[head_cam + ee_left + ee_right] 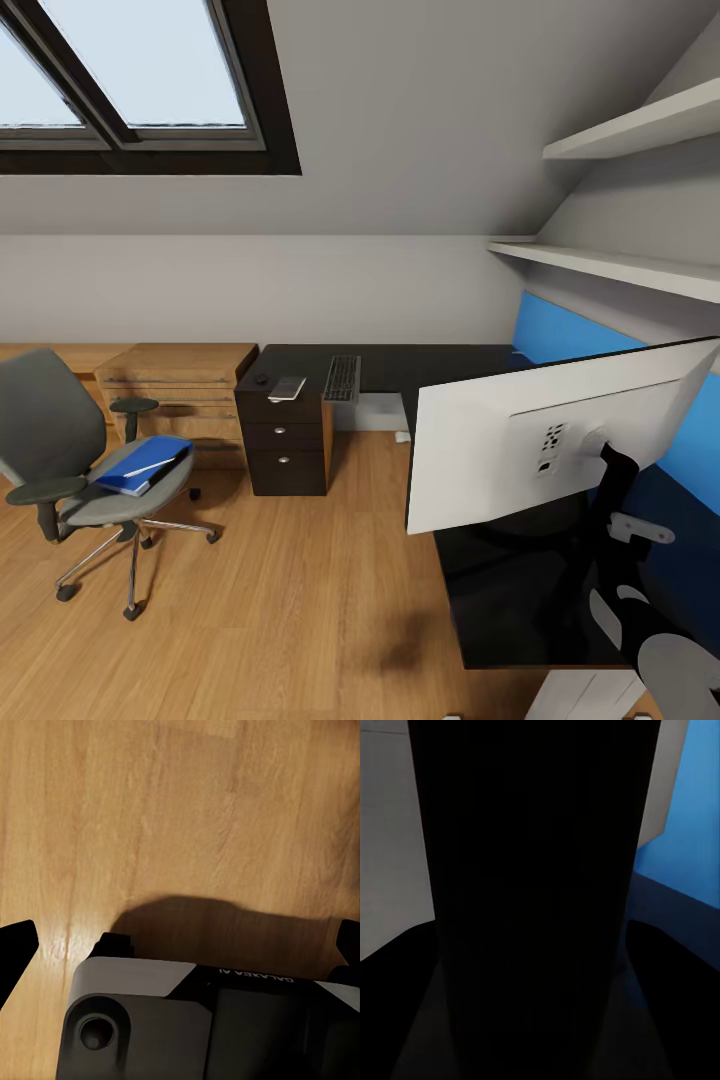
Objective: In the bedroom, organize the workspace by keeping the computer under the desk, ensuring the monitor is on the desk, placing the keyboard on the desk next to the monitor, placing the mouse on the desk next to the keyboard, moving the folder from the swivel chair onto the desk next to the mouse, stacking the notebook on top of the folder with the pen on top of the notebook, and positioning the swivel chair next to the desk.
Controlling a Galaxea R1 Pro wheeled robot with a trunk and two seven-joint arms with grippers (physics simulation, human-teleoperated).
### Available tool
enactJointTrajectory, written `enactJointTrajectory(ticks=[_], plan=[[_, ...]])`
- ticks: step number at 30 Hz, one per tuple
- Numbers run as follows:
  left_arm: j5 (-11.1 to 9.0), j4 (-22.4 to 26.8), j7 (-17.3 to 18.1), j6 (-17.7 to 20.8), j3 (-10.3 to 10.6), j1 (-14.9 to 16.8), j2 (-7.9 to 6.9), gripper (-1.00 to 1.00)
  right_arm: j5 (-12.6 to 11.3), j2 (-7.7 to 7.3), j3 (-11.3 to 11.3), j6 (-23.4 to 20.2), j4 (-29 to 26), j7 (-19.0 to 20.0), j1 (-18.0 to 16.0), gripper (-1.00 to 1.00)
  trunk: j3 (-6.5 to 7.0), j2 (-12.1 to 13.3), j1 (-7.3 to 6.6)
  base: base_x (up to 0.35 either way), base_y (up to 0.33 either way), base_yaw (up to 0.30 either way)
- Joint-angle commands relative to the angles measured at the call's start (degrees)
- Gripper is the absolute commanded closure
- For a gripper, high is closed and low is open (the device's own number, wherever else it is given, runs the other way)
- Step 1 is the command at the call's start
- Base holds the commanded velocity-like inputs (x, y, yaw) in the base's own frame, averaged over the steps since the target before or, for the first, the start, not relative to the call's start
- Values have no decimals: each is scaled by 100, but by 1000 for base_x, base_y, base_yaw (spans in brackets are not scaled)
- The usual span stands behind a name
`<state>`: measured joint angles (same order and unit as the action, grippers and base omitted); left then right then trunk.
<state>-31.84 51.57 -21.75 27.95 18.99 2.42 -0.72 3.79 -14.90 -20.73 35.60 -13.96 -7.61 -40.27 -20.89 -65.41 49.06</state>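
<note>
Head view, monitor: the monitor stands on the near wing of the desk, white back toward the camera, its long axis running across the desk, its black stand just beside the right arm.
Head view, right pincer: the right gripper sits at the stand behind the screen; the screen is directly ahead of it, touching or nearly so. How its jaws stand I cannot tell.
Head view, other things: the keyboard and the notebook lie close together on the far wing; the folder with the pen on it rests on the swivel chair, far off to the left arm's side.
Left wrist view: the left gripper hangs spread wide over bare wood floor, holding nothing.
Right wrist view: a tall dark column, probably the stand, stands dead ahead, too close to read the jaws.
Nearer arm, judged: the right one, for any shift of the monitor.
</note>
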Motion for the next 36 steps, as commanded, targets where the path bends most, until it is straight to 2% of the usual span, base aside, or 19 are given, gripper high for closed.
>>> enactJointTrajectory(ticks=[1,8,26,36], plan=[[-59,11,-57,9,26,4,-8,-100,107,-3,157,35,25,-54,2,100,-9,-3,1,0,0,0],[-59,11,-56,9,26,4,-8,-100,135,4,157,34,25,-56,2,100,-9,-3,1,0,0,60],[-44,11,-56,9,21,4,-12,-100,134,4,157,34,25,-68,2,100,-9,-3,1,0,0,253],[-24,11,-54,-41,12,4,-15,-100,134,4,157,40,25,-69,2,100,-9,-3,1,0,-98,33]])
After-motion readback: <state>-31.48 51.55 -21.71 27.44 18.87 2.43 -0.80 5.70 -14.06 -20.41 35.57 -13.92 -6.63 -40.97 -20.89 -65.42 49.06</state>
